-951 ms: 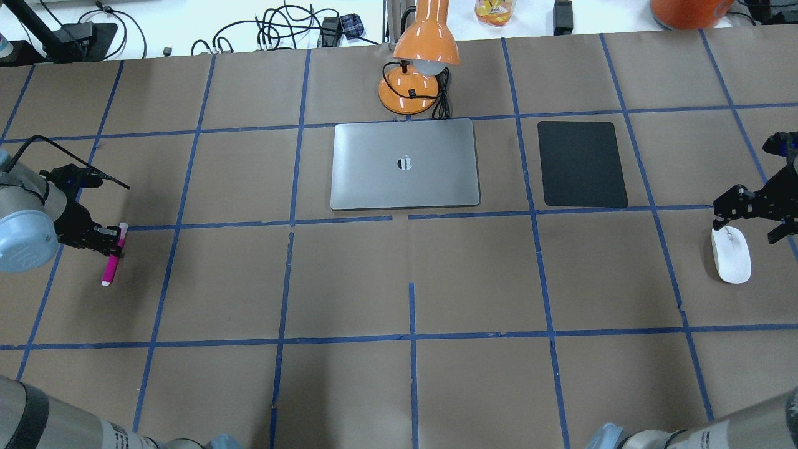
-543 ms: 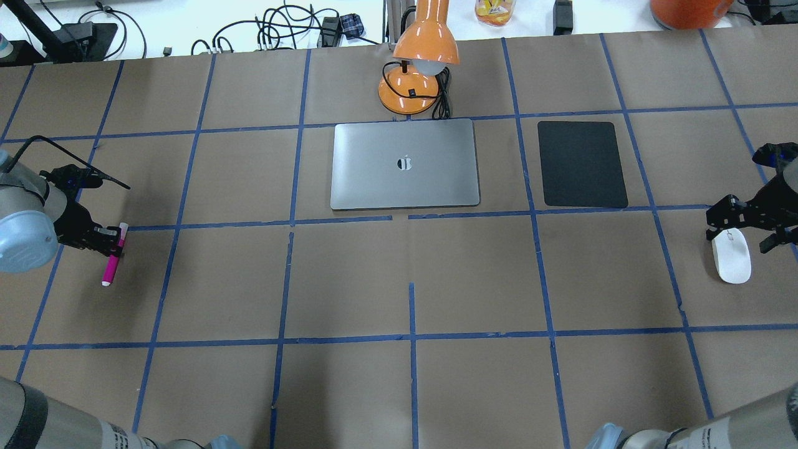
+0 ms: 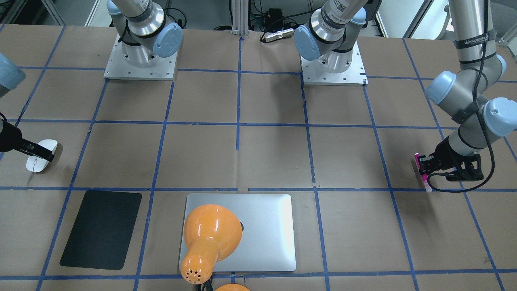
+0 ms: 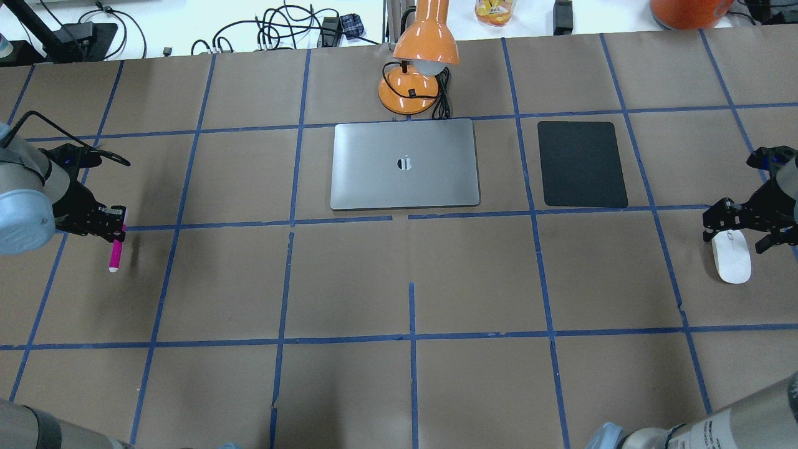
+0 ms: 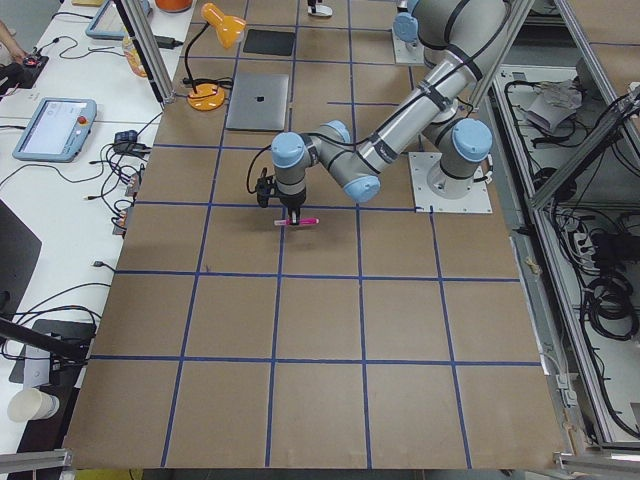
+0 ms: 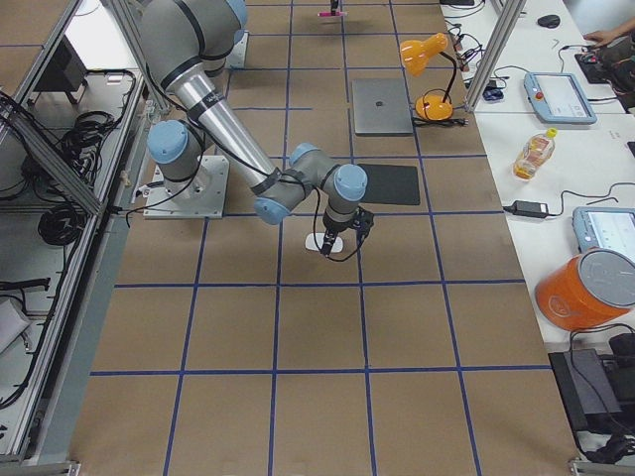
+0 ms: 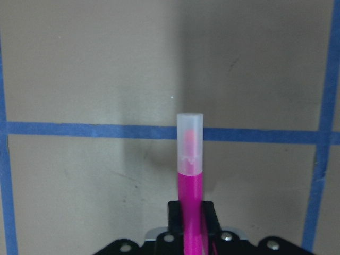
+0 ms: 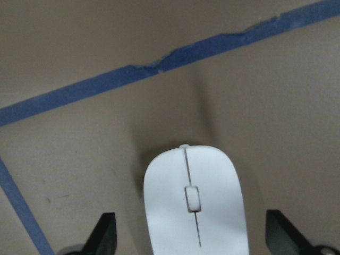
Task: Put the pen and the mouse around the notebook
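My left gripper (image 4: 116, 226) is shut on the magenta pen (image 4: 115, 252) at the table's left side and holds it a little above the paper, with its shadow off to one side. The left wrist view shows the pen (image 7: 189, 175) sticking out past the jaws, clear cap forward. The white mouse (image 4: 730, 259) lies at the far right. My right gripper (image 4: 737, 236) is open and straddles its far end; the fingers (image 8: 104, 234) flank the mouse (image 8: 196, 202) without touching. The silver notebook (image 4: 405, 165) lies closed at centre back, well away from both.
An orange desk lamp (image 4: 418, 75) stands just behind the notebook and leans over it in the front view (image 3: 210, 238). A black mat (image 4: 581, 163) lies to the notebook's right. Cables and a bottle sit beyond the far table edge.
The left gripper has lifted the pen off the table and carried it slightly toward the far side. The right gripper has come down and in around the mouse's far end.
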You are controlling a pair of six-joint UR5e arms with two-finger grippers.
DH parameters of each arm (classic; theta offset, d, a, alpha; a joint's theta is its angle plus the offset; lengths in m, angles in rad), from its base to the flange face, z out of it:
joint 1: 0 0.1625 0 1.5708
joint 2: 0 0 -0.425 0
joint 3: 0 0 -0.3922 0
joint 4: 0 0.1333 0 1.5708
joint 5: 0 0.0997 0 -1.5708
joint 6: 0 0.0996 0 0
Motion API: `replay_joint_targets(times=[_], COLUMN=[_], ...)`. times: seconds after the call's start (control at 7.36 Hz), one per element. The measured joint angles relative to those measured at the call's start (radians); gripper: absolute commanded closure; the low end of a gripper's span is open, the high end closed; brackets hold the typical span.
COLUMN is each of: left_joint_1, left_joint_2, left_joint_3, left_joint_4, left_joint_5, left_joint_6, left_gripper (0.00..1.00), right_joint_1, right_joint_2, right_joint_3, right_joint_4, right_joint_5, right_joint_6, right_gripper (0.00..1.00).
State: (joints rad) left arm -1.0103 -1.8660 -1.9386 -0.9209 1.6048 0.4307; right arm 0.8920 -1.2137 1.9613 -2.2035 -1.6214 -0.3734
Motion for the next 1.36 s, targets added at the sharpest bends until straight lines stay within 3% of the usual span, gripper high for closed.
replay_joint_targets(times=[0.27, 0.41, 0.68, 1.09, 1.36], left_joint_1=[-0.127, -0.227, -0.411, -0.689, -0.857], left_joint_2=[0.059, 0.086, 0.116, 0.097, 0.058], left_joint_3=[0.003, 0.001, -0.021, -0.033, -0.027], left_joint_4=[-0.074, -0.102, -0.120, -0.105, -0.069], left_joint_5=[-0.005, -0.002, -0.004, -0.006, -0.011], left_joint_6=[-0.287, -0.480, -0.849, -1.414, -1.780], left_gripper=[1.00, 1.00, 1.00, 1.00, 1.00], right_joint_1=[0.000, 0.000, 0.001, 0.000, 0.001], right_joint_2=[0.007, 0.008, 0.008, 0.007, 0.008], right_joint_3=[0.000, 0.001, 0.003, 0.013, 0.015], right_joint_4=[-0.001, 0.001, 0.008, 0.013, 0.016], right_joint_5=[-0.001, -0.003, -0.027, -0.059, -0.065], right_joint_6=[-0.002, -0.002, -0.002, -0.002, -0.002], right_gripper=[0.01, 0.06, 0.07, 0.10, 0.20])
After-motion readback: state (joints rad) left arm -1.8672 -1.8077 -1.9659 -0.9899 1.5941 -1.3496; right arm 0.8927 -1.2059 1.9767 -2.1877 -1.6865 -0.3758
